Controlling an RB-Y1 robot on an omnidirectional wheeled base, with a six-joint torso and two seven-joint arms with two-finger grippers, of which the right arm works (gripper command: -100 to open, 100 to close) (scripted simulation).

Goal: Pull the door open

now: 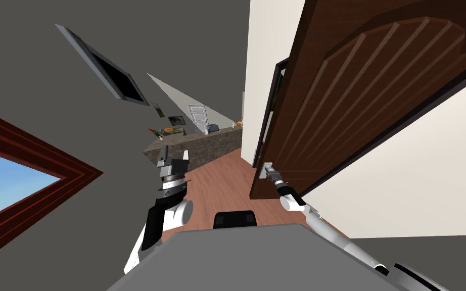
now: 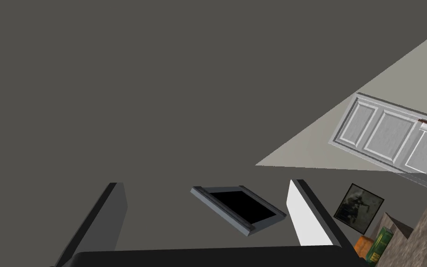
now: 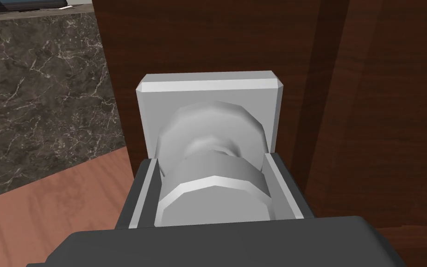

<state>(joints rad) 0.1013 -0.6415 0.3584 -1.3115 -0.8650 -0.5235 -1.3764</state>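
A dark brown panelled door (image 1: 358, 101) stands partly swung out from its frame at my right. A grey round knob (image 3: 215, 190) on a square grey plate (image 3: 208, 92) sits near the door's free edge (image 3: 115, 69). My right gripper (image 3: 212, 185) is shut on the knob, one finger pressing each side. In the head view that right gripper (image 1: 270, 172) shows at the door's lower edge. My left gripper (image 1: 174, 154) is held up to the left, away from the door, open with nothing between its fingers (image 2: 310, 218).
A dark marble counter (image 1: 201, 149) with several small items stands ahead across the reddish wood floor (image 1: 217, 187). A cream wall (image 1: 419, 177) lies to the right of the door. A red-framed window (image 1: 19, 177) is at my left.
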